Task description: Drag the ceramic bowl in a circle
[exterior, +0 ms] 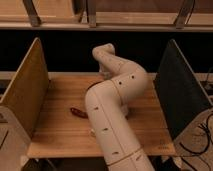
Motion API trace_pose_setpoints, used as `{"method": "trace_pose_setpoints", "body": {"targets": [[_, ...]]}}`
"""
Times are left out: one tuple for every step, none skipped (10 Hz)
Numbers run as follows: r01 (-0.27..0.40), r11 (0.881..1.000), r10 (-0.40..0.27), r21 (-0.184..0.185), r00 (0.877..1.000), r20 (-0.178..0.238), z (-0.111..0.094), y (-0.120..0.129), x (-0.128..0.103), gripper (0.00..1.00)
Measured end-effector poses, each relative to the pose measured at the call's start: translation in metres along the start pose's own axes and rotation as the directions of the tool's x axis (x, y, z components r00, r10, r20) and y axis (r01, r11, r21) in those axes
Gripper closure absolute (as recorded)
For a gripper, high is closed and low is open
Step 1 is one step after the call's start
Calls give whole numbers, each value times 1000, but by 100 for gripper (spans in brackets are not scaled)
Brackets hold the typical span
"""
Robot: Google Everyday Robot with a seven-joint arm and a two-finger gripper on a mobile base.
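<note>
The ceramic bowl is almost wholly hidden behind my arm; only a thin dark arc of its rim (pixel 90 87) shows at the arm's left edge, on the wooden table (pixel 55 127). My arm (pixel 112 107) rises from the bottom of the camera view, bends at the far middle and folds back down toward the bowl. The gripper is hidden behind the arm's own links, somewhere over the middle of the table near the bowl. A small dark red spoon-like piece (pixel 78 112) lies on the table left of the arm.
A tan upright panel (pixel 30 92) stands at the table's left end and a dark panel (pixel 182 97) at its right end. Shelving runs across the back. Cables (pixel 200 142) hang at the right front.
</note>
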Motion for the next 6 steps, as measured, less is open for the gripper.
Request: {"method": "trace_pose_setpoints", "body": {"targets": [[13, 1000, -13, 10, 1000, 22, -3, 2, -20, 90], [39, 999, -40, 16, 998, 44, -7, 9, -41, 90], [60, 998, -61, 13, 996, 62, -12, 16, -53, 90], [95, 995, -96, 13, 992, 78, -18, 24, -65, 90], [134, 991, -134, 8, 987, 89, -26, 33, -72, 90], [166, 986, -165, -1, 982, 97, -31, 40, -75, 90]]}}
